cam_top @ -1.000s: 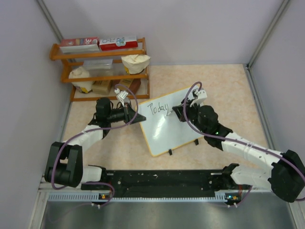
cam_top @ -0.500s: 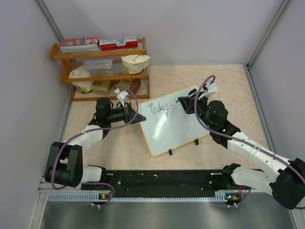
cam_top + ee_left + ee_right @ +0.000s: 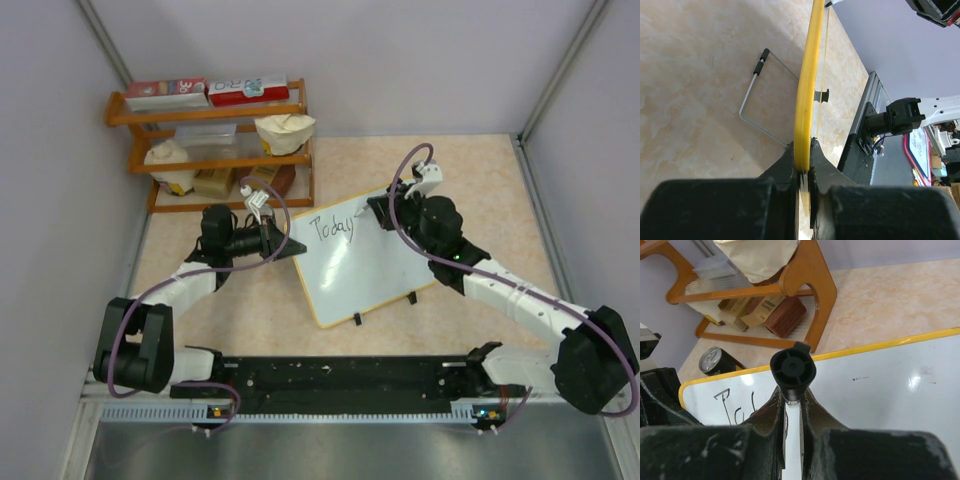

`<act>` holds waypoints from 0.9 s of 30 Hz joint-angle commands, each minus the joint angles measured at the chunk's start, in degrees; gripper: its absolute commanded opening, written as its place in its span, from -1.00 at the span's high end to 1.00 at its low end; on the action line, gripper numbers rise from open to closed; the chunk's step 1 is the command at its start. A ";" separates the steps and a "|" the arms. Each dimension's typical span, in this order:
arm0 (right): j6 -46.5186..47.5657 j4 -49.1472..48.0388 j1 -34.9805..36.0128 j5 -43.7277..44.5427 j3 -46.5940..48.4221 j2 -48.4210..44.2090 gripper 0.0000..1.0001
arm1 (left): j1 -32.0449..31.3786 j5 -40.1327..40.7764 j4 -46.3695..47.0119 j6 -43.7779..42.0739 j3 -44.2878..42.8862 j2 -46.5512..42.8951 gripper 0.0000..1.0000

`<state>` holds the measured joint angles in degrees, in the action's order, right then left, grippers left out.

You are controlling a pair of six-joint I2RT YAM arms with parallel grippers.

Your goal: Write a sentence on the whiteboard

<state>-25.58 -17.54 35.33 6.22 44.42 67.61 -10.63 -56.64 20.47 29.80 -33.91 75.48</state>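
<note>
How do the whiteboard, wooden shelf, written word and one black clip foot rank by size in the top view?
1-2. The whiteboard and wooden shelf: about alike; the shelf is farther away, so unranked.
3. The written word, "Today".
4. The black clip foot.

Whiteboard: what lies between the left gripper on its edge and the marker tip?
Only the word "Today", on otherwise bare whiteboard; the top view shows it.
</note>
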 commanded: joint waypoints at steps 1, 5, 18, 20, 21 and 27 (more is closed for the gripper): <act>0.62 -2.15 -0.35 0.81 1.54 0.94 1.00 | -0.53 3.73 -3.51 -8.88 0.51 -0.16 1.00; 0.53 -2.24 -0.26 0.55 0.93 1.38 1.00 | -0.53 3.82 -3.51 -8.97 0.69 -0.16 1.00; -0.08 -4.17 -0.26 -1.30 -3.56 -0.81 1.00 | -0.53 3.82 -3.24 -8.97 0.51 0.19 1.00; -0.08 -4.08 -0.26 -0.77 -3.29 -1.08 1.00 | -0.53 3.82 -3.24 -8.97 0.60 0.28 1.00; -0.17 -4.25 -0.26 -0.25 -3.38 -1.86 1.00 | -0.53 3.82 -3.16 -8.97 0.60 0.19 1.00; 0.00 -4.69 -0.26 0.81 -1.97 -4.50 1.00 | -0.53 4.08 -3.15 -8.97 0.86 0.19 1.00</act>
<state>-26.15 -20.62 35.33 5.91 41.21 66.46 -10.57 -56.55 20.10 29.82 -33.91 75.48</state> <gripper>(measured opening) 0.066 0.079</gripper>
